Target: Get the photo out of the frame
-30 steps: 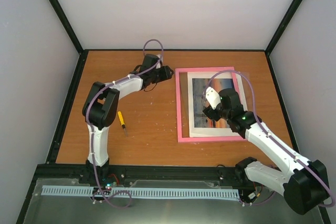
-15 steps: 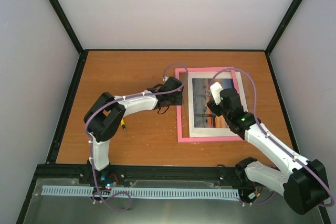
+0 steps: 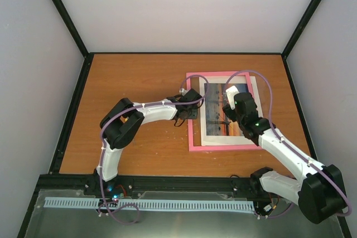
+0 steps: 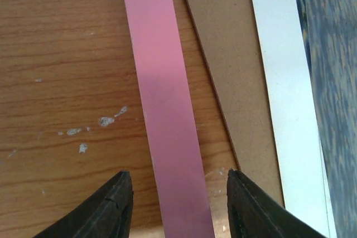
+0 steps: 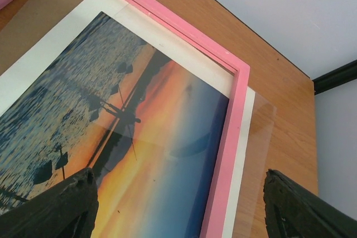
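Note:
The frame [image 3: 193, 121] lies flat at the right of the table, its pink border around the sunset photo [image 3: 215, 112]. My left gripper [image 3: 193, 104] is open and low over the frame's left border, one finger on each side of the pink strip [image 4: 162, 98]. Brown board [image 4: 234, 82] and a white margin [image 4: 284, 93] lie beside it. My right gripper [image 3: 228, 97] is open above the photo's far part. In the right wrist view the photo [image 5: 139, 137] lies between my fingers [image 5: 67, 204], and the pink border [image 5: 223, 154] crosses it.
A white margin [image 5: 242, 137] and a clear sheet [image 5: 262, 137] stick out past the frame's right border. The black wall post [image 5: 334, 73] stands at the table's far right edge. My left arm [image 3: 120, 126] spans the table's middle.
My left arm has moved toward the front from the back middle of the table to the frame's left border. My right gripper has moved a little to the right over the photo.

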